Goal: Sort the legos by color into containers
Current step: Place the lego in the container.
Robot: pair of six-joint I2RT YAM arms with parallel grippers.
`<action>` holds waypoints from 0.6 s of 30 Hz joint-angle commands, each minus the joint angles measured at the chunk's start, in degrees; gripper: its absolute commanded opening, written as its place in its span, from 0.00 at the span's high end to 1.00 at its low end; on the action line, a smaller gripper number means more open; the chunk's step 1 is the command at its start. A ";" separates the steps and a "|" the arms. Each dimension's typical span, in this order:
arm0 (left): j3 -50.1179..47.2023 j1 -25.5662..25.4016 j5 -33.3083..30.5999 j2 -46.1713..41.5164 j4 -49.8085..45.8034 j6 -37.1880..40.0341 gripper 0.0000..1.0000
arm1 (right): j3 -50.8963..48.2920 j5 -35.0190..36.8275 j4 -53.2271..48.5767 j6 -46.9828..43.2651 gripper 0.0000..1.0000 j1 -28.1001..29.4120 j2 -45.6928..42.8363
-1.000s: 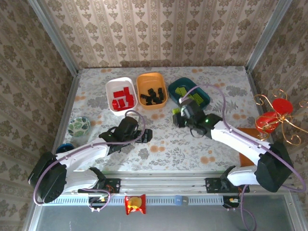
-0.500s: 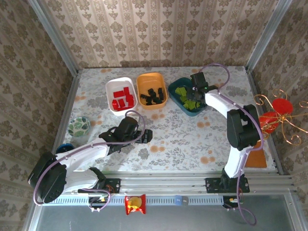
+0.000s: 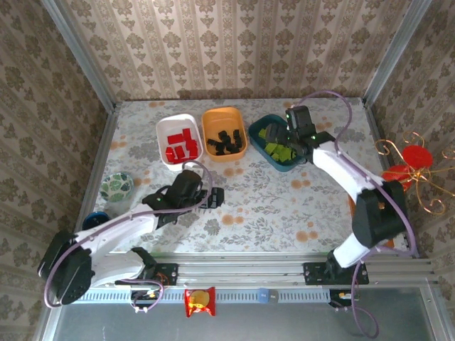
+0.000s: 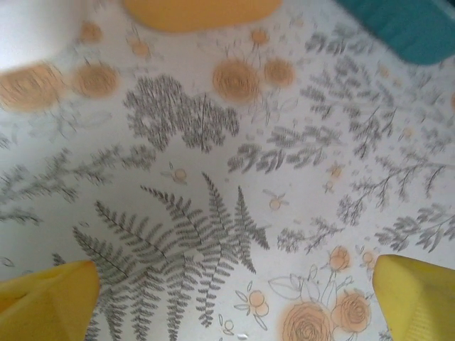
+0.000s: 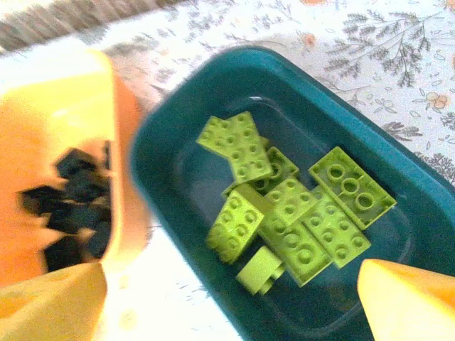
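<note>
Three containers stand in a row at the back: a white tray [image 3: 162, 142] with red legos [image 3: 181, 144], an orange tray [image 3: 206, 124] with black legos [image 3: 226, 142], and a dark teal tray [image 3: 254, 135] with lime green legos [image 3: 274, 149]. My right gripper [image 3: 283, 141] hangs open just above the teal tray [image 5: 170, 142]. In the right wrist view its gripper [image 5: 234, 305] holds nothing, and several green legos [image 5: 298, 206] lie loose below it. Beside them is the orange tray [image 5: 121, 142] with black legos [image 5: 75, 199]. My left gripper [image 3: 213, 197] [image 4: 231, 305] is open over bare flowered tablecloth.
A small green patterned bowl [image 3: 116, 186] and a dark blue mug [image 3: 96, 219] sit at the left edge. A red and gold wire ornament [image 3: 405, 170] stands at the right edge. Patterned walls close in three sides of the table.
My right arm swung from the table's middle back to the teal tray and its jaws opened there. The left gripper shifted only slightly.
</note>
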 commanded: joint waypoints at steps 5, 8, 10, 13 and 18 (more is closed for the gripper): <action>-0.16 -0.60 -13.98 -12.20 -1.67 4.23 0.00 | -14.66 8.75 4.60 -1.11 0.00 6.72 -16.90; -0.89 -0.51 -16.25 -14.37 -1.80 7.24 0.00 | -20.86 10.02 6.45 0.14 0.00 7.34 -21.77; -2.73 -0.49 -17.93 -15.44 0.87 9.52 0.00 | -24.46 11.27 8.87 0.83 0.00 7.43 -24.22; -6.14 0.02 -21.60 -17.22 6.90 13.01 0.00 | -28.89 14.09 13.53 2.37 0.00 7.52 -26.86; -9.95 10.46 -23.12 -17.38 16.61 17.30 0.00 | -31.56 18.15 17.31 4.72 0.00 7.63 -28.00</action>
